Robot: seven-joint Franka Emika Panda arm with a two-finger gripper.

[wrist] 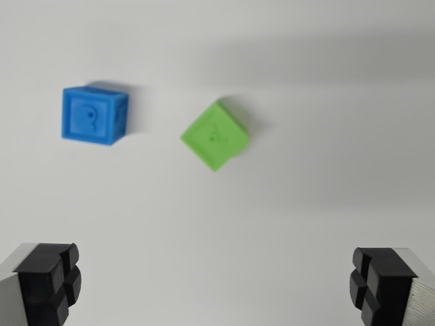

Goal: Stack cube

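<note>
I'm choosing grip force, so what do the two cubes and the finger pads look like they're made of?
Blue cube: seemingly moulded plastic or soft rubber, matte, with an embossed figure on its face. Green cube: the same look, uniform colour, raised marking. Finger pads: black, dull, grooved, probably rubber. The blur leaves hardness open.

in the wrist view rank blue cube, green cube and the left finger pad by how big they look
1. blue cube and green cube: look alike, no ranking
2. left finger pad: cut off by the frame and nearest, so unsure
</note>
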